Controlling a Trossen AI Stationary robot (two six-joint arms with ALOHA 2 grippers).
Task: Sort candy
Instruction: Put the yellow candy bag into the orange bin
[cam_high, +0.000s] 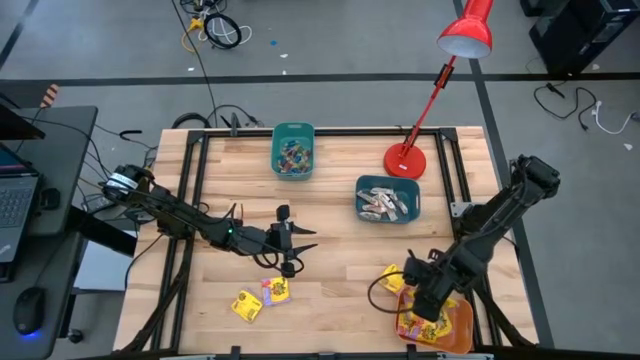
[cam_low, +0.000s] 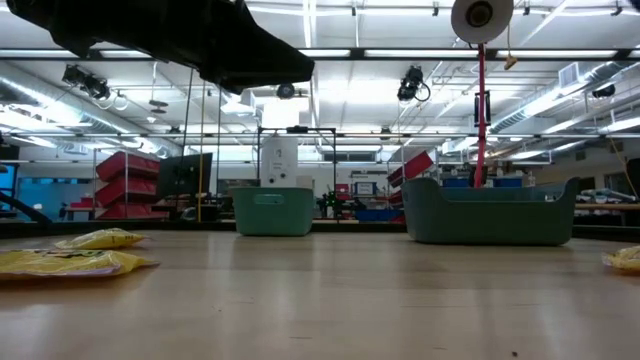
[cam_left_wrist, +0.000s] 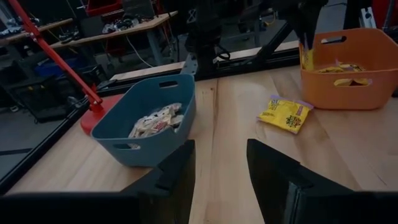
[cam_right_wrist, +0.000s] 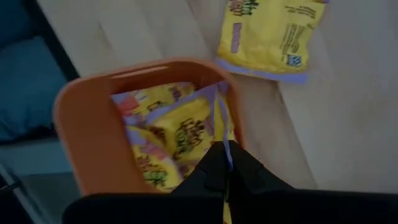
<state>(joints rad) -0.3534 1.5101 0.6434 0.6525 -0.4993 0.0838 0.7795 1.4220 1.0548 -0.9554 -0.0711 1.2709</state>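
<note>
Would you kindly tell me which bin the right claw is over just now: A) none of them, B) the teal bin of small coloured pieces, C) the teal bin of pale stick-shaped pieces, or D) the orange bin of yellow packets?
D: the right claw is shut on a yellow packet directly above the orange bin, which sits at the table's near right corner in the high view.

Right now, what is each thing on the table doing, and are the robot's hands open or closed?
Left gripper: open, empty, above the table.
Right gripper: shut on a yellow packet, over the orange bin.
Orange bin: holds yellow packets.
Teal bin by the lamp: holds pale sticks.
Far teal bin: holds small colourful sweets.
Loose packets: lying flat on the table.
</note>
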